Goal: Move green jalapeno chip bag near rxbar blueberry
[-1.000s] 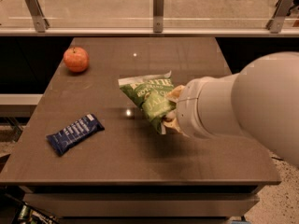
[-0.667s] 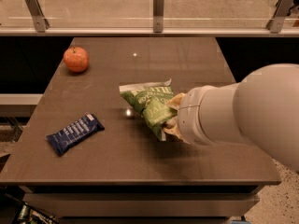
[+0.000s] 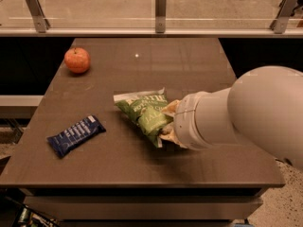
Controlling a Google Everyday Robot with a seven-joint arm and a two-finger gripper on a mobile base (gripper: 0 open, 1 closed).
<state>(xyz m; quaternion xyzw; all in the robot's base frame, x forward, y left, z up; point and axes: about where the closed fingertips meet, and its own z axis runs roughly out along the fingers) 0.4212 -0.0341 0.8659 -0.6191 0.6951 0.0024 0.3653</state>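
Observation:
The green jalapeno chip bag [image 3: 143,111] is at the middle of the dark table, crinkly green with a white sealed end at its top. My gripper [image 3: 166,123] is at the bag's right edge, shut on it; the large white arm hides most of the gripper. The bag's left end is tilted, and I cannot tell whether it touches the tabletop. The rxbar blueberry [image 3: 75,135] is a flat dark-blue bar with white lettering. It lies on the table's front left, about a bag's width to the left of the bag.
A red-orange apple [image 3: 77,60] stands at the table's back left. A glass barrier with metal posts [image 3: 161,9] runs behind the table [image 3: 189,60]. The table's front edge is just below the bar.
My gripper and the chip bag have moved together a little to the left and toward the front edge, closer to the blue bar. The bar and apple have not moved.

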